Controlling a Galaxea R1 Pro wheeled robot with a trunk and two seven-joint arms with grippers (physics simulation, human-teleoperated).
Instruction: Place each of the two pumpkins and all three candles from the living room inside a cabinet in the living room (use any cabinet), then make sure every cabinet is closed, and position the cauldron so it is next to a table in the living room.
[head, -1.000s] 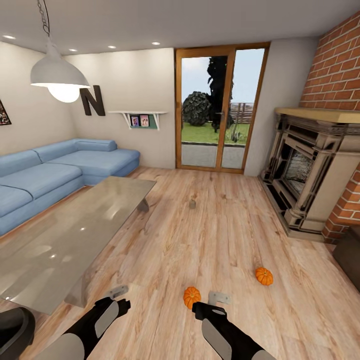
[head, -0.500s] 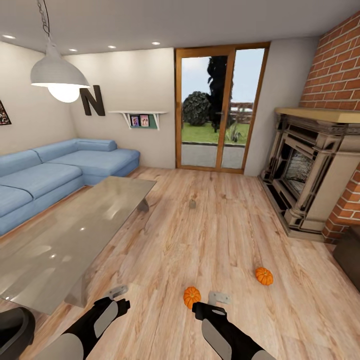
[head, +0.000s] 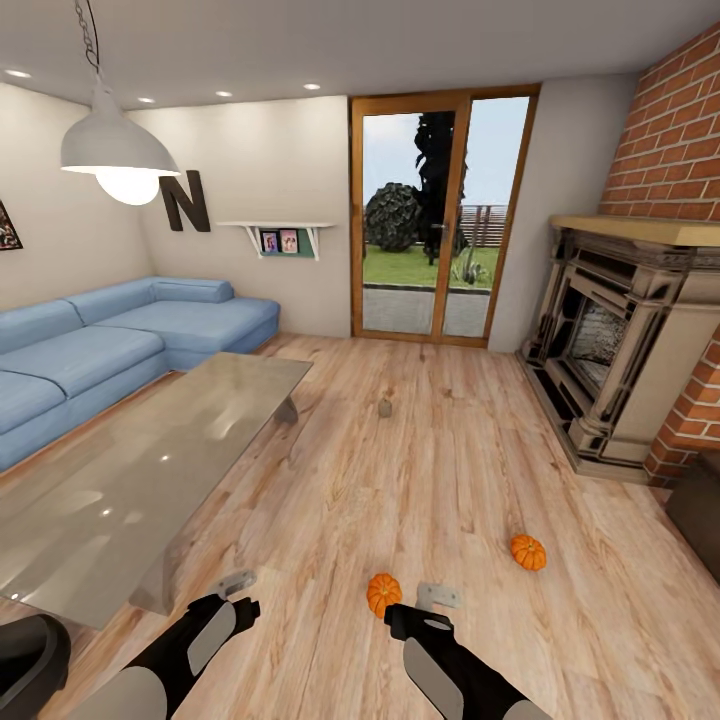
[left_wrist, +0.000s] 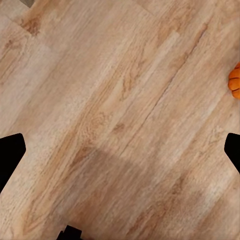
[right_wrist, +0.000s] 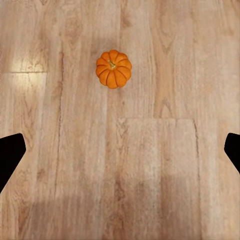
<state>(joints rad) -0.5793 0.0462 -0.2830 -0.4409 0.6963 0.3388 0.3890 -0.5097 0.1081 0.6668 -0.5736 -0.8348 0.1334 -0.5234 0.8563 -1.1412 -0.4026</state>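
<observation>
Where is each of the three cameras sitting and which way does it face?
Head view: on the robot's head, facing forward and down over the floor, table and both forearms.
Left wrist view: above bare planks; dark fingertips at both sides.
Right wrist view: straight down on a pumpkin.
Shared: the head view also shows that near pumpkin.

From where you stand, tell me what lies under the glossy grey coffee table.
Under the glossy grey coffee table, only light wood plank floor and two grey angled legs show; its reflective top hides the rest.
</observation>
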